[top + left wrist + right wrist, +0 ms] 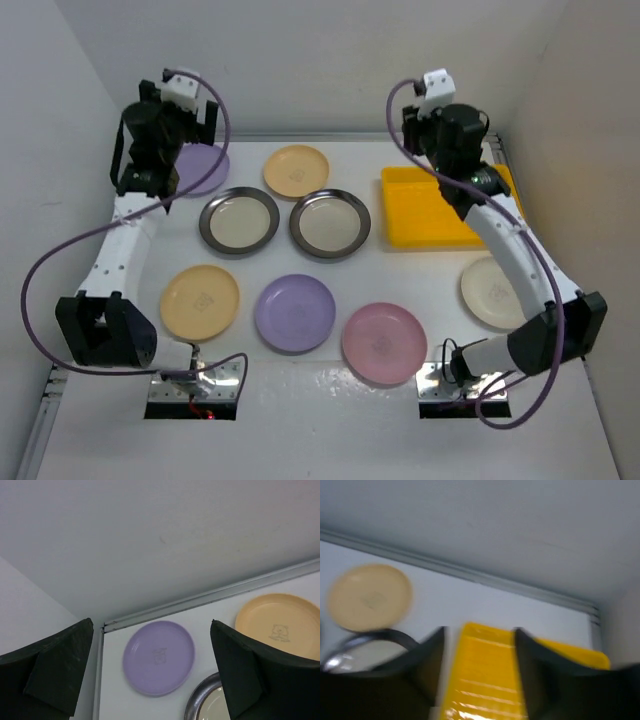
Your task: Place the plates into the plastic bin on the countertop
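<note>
Far row: lavender plate (210,168), orange plate (296,170).
Middle row: left steel plate (238,221), right steel plate (330,223), just apart.
Near row: yellow plate (200,300), purple plate (294,313), pink plate (384,343), cream plate (482,292).
Bin (420,215): yellow, far right, flat on countertop (320,392).

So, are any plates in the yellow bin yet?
Nothing done: the bright yellow plastic bin looks empty. Nothing held: the left gripper hangs open over the far round lavender plate, the right gripper open near the bin. To do: every plate on the white countertop.

Left arm (122,245), right arm (512,255): white links, black joint housings. Purple cable (38,264) looped off each. White camera block (437,82) on wrists. Fingers (260,680) matte black, wedge-shaped. Shiny metal base plates (215,378).
</note>
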You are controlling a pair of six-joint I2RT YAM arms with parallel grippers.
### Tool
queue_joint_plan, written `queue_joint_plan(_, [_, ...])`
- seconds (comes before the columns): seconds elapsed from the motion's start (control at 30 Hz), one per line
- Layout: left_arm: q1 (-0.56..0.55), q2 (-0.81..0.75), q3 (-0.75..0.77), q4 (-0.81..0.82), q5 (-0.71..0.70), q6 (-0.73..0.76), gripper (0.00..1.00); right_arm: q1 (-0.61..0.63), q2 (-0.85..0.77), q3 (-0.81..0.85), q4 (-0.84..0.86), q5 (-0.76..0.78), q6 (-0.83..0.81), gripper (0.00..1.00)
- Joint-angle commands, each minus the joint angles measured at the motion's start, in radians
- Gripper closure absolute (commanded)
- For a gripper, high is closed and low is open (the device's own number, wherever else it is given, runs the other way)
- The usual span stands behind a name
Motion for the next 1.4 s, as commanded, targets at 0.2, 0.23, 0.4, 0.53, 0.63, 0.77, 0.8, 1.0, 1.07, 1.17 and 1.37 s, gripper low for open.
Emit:
queue_joint_plan(0.2, [0.036,0.183,0.220,-0.757,0.385,-0.106,0.30,-0.047,0.229,0.015,-0.090,-0.713,0.887,0.29])
queue_joint_plan(0.23, [0.037,0.170,0.173,-0.757,0.367,-0.122,0.30,-0.032,0.199,-0.016,-0.064,-0.624,0.903,0.20])
queue_joint_plan(0.4, [0.080,0.132,0.048,-0.728,0.296,-0.178,0.27,0.088,0.148,-0.352,0.033,-0.422,1.039,0.29])
queue_joint_plan(0.53, [0.090,0.123,-0.010,-0.692,0.245,-0.189,0.25,0.128,0.176,-0.427,0.120,-0.341,1.154,0.41])
queue_joint_plan(0.63, [0.099,0.123,-0.035,-0.683,0.222,-0.200,0.25,0.156,0.218,-0.452,0.145,-0.295,1.219,0.42])
queue_joint_plan(0.77, [0.109,0.123,-0.044,-0.674,0.231,-0.218,0.24,0.160,0.317,-0.484,0.255,-0.278,1.288,0.42])
queue_joint_plan(0.8, [0.109,0.123,-0.044,-0.674,0.242,-0.218,0.23,0.154,0.332,-0.493,0.362,-0.281,1.308,0.42])
queue_joint_plan(1.0, [0.109,0.123,-0.044,-0.674,0.274,-0.248,0.23,0.171,0.471,-0.458,0.435,-0.216,1.363,0.48])
queue_joint_plan(1.07, [0.109,0.123,-0.044,-0.674,0.274,-0.248,0.23,0.176,0.490,-0.454,0.434,-0.183,1.363,0.53])
queue_joint_plan(1.17, [0.109,0.123,-0.044,-0.674,0.274,-0.257,0.22,0.169,0.519,-0.461,0.435,-0.190,1.366,0.80])
queue_joint_plan(1.37, [0.118,0.132,-0.026,-0.674,0.274,-0.257,0.22,0.168,0.403,-0.529,0.469,-0.249,1.256,1.00])
